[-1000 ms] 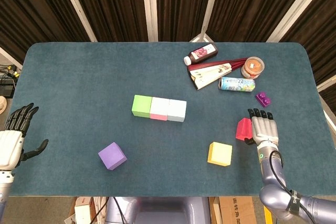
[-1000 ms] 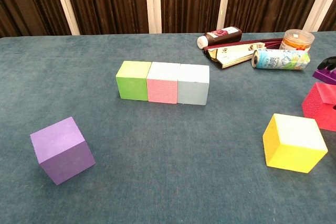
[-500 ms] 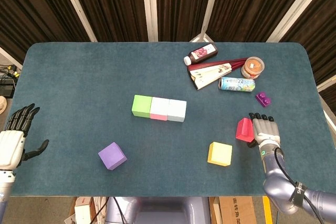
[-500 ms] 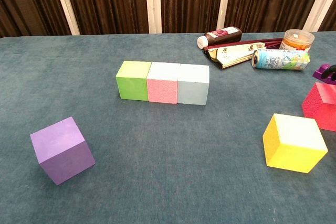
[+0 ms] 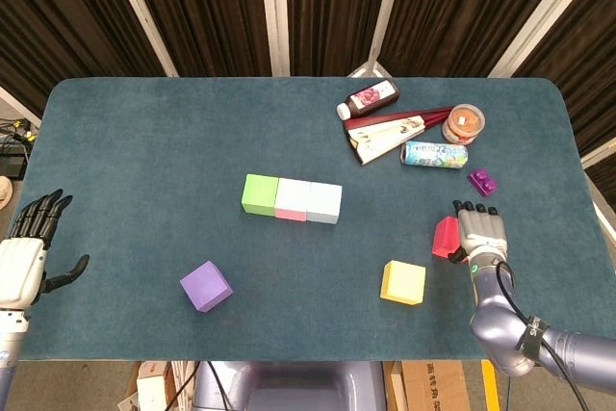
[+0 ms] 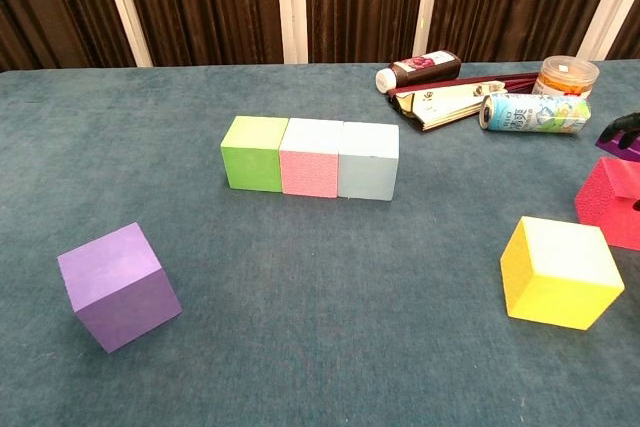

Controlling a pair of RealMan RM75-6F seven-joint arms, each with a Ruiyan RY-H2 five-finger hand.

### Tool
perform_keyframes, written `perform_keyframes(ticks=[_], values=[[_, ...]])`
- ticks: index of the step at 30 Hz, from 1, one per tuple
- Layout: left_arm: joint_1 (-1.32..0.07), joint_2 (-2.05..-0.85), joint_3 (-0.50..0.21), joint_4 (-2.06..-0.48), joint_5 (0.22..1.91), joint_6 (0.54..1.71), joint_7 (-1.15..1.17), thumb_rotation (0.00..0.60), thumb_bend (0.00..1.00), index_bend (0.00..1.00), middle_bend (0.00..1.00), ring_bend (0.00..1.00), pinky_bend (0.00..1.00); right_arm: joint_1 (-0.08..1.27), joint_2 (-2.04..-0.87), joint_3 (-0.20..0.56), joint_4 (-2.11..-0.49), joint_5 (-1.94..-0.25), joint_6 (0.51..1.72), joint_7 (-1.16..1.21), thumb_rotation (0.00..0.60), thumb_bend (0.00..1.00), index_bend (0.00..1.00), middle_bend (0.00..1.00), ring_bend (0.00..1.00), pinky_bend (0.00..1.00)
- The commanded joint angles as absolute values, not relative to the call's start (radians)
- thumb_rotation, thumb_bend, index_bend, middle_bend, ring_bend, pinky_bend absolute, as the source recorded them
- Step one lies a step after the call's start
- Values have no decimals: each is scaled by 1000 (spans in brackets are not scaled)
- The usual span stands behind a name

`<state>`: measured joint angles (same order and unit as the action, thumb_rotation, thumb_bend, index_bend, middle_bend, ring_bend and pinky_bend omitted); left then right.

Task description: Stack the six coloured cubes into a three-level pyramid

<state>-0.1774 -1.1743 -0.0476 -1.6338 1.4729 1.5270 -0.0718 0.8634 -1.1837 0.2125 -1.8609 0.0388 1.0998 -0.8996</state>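
Right hand beside red cube.

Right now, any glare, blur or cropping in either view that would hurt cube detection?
Head view: even light, soft shadows, all sharp; the red cube is partly hidden by the right hand. Chest view: sharp, but glare washes out the tops of the yellow and pink cubes; the red cube is cut by the right frame edge, and the purple cube looks large from being near the lens.

right robot hand slightly nearer red cube
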Motion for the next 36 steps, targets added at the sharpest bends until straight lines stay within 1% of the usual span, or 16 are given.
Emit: perform_keyframes(ticks=[1,7,11,18,27,36], values=[[-177,-1176,-50,-1634,1473,1524,-65,600,360,0,0,0,0,869,-1193,206,-1846,40,1089,-893,600,287,74,117,0,0],[-175,-1179,-56,-1636,1468,1514,-54,600,359,0,0,0,0,876,-1206,191,-1821,34,1074,-880,600,287,129,144,0,0],[-176,-1181,-58,-1636,1468,1505,-51,600,359,0,0,0,0,879,-1210,184,-1812,25,1072,-870,600,287,174,185,0,0],[-177,-1189,-65,-1634,1462,1494,-40,600,359,14,0,0,0,881,-1214,173,-1802,17,1073,-853,600,287,195,228,21,0],[-175,-1196,-72,-1632,1459,1488,-31,600,359,18,0,0,0,882,-1204,163,-1803,14,1077,-834,600,287,205,246,39,0],[-173,-1199,-76,-1635,1461,1485,-28,600,359,20,0,0,0,882,-1209,155,-1801,-1,1088,-817,600,287,265,263,61,0]])
